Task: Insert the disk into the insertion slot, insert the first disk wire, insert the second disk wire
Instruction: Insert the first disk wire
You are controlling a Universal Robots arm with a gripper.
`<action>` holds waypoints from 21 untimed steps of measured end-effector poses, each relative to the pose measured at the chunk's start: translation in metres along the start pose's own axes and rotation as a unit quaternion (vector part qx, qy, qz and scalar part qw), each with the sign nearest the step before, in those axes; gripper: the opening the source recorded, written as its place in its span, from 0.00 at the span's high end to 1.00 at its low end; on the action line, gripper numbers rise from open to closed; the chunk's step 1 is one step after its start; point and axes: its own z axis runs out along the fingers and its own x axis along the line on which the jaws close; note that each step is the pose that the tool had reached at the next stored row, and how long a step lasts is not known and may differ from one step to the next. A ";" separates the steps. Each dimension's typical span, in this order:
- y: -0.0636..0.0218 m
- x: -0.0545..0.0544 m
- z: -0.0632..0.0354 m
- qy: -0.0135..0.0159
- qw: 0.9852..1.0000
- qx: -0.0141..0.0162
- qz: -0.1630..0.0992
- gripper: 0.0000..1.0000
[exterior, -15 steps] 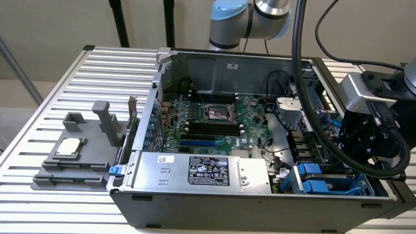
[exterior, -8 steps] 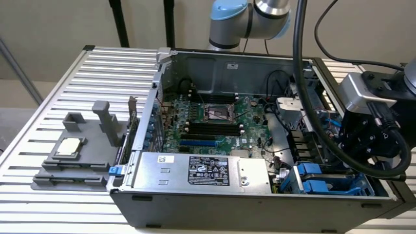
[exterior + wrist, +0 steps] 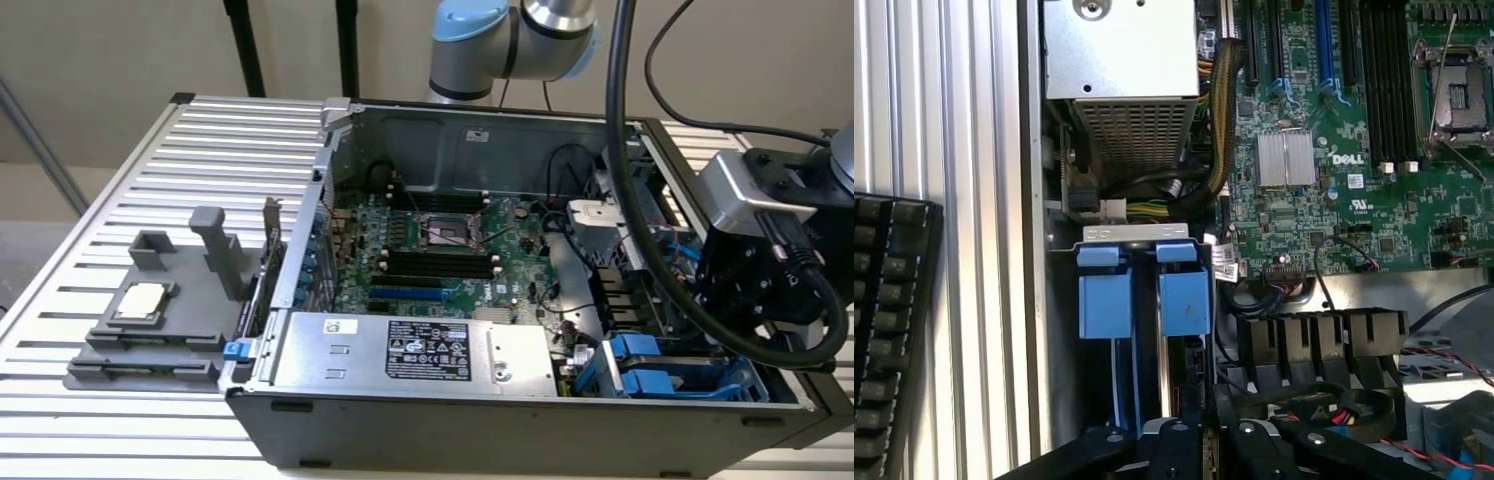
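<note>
The disk (image 3: 1166,378) stands edge-on in the insertion slot (image 3: 1135,233), just past the grilled end of the silver power supply box (image 3: 1122,70) and in the same corner of the open computer case (image 3: 534,440). From this side it shows as a thin silver-grey metal strip topped by a bright blue plastic tab, one of two such tabs side by side; its label is hidden. The black fingers (image 3: 1179,440) are drawn tight together right at the disk's edge, on the side away from the power supply box; whether they actually pinch it cannot be told. In the exterior view the arm's black wrist block (image 3: 767,280), hung with thick black cables, sits over that same corner beyond the box's end.

A green motherboard (image 3: 441,250) lies flat in the case alongside the power supply box.

The case rests on a bench (image 3: 120,180) of pale, ribbed metal slats running lengthwise. A black keyboard (image 3: 889,330) lies on the slats just outside the case wall by the power supply box. At the box's other end, away from the disk, a grey moulded fixture (image 3: 160,340) sits on the bench with a small square silver chip (image 3: 140,303) on it.

Behind the bench is a plain beige wall (image 3: 107,50) with two black uprights (image 3: 247,45), and the robot arm (image 3: 514,35) rises behind the case
</note>
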 end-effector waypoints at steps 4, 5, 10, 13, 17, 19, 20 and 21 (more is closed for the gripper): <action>-0.0002 0.000 0.0007 0.000 1.000 0.000 0.000 0.84; -0.0004 0.000 0.0008 0.000 1.000 0.000 0.000 0.84; -0.0029 -0.001 0.0013 0.001 1.000 0.000 0.000 0.84; -0.0031 -0.001 0.0023 0.001 1.000 0.000 0.000 0.84; -0.0031 -0.001 0.0032 0.001 1.000 0.000 0.000 0.84; -0.0030 -0.001 0.0034 0.001 1.000 0.000 0.000 0.84; -0.0030 -0.001 0.0034 0.001 1.000 0.000 0.000 0.84; -0.0030 -0.001 0.0034 0.001 1.000 0.000 0.000 0.84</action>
